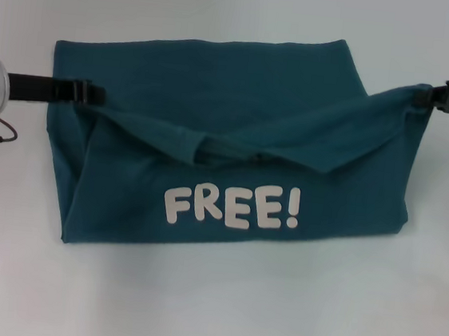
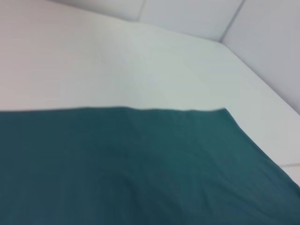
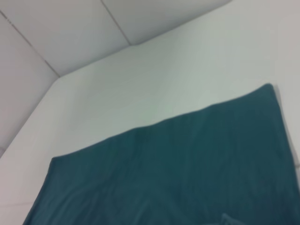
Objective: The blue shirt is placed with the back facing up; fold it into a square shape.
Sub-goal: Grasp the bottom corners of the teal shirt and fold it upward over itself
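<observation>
Fabric of the dark teal-blue short-sleeved shirt [image 1: 236, 129], printed "FREE!" [image 1: 232, 206], is spread mid-frame on the white table [image 1: 209, 311]. Its side edges are pinched by closed left gripper [image 1: 88, 92] and right gripper [image 1: 441, 96], apparently for folding.

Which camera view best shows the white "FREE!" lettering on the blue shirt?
The head view: the "FREE!" lettering sits fully readable on the lifted near fold of the blue shirt. Both wrist views show only plain teal cloth on the white table, no lettering.
</observation>
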`<state>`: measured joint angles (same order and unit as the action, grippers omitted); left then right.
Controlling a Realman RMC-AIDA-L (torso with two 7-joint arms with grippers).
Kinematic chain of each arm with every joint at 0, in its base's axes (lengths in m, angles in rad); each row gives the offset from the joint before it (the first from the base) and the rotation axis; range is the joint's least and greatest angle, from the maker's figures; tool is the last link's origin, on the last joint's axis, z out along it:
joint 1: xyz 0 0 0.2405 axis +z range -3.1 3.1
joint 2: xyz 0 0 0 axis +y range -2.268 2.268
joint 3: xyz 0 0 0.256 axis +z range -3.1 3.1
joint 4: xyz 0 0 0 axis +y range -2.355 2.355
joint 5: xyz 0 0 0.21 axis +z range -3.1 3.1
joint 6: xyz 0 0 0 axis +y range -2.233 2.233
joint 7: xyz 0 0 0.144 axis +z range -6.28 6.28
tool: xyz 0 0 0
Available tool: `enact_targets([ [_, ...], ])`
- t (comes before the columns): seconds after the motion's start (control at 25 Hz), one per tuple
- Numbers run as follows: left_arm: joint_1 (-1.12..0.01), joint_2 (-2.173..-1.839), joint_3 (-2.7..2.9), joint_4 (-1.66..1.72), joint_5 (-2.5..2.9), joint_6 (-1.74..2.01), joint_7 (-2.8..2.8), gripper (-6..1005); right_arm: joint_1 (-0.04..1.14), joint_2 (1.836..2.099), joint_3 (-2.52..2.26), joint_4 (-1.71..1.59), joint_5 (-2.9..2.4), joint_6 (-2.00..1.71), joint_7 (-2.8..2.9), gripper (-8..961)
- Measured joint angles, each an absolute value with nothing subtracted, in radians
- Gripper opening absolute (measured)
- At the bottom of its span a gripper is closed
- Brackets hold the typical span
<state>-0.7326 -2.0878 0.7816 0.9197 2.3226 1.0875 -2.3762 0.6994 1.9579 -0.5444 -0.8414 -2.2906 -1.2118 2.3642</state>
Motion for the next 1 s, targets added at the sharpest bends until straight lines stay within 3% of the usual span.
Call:
enact_targets([
  [0.28,-0.75,-2.106,0.798,0.891,2.331,0.956,-2.336,69,0.753,1.978,-0.551,-0.757,-2.28,-1.052,2.301,57],
  [0.6,-0.779,-2.099,0.916,0.803,2.332,0.745,-2.329,78,0.797,1.997,-0.582,-0.705,-2.274,-0.891,2.296,57],
  [1.0,-0.804,-2.101,0.939,0.74,2.376,0.636,-2.327,88,0.812,2.002,-0.583,-0.661,-2.273,-0.799,2.298,56],
])
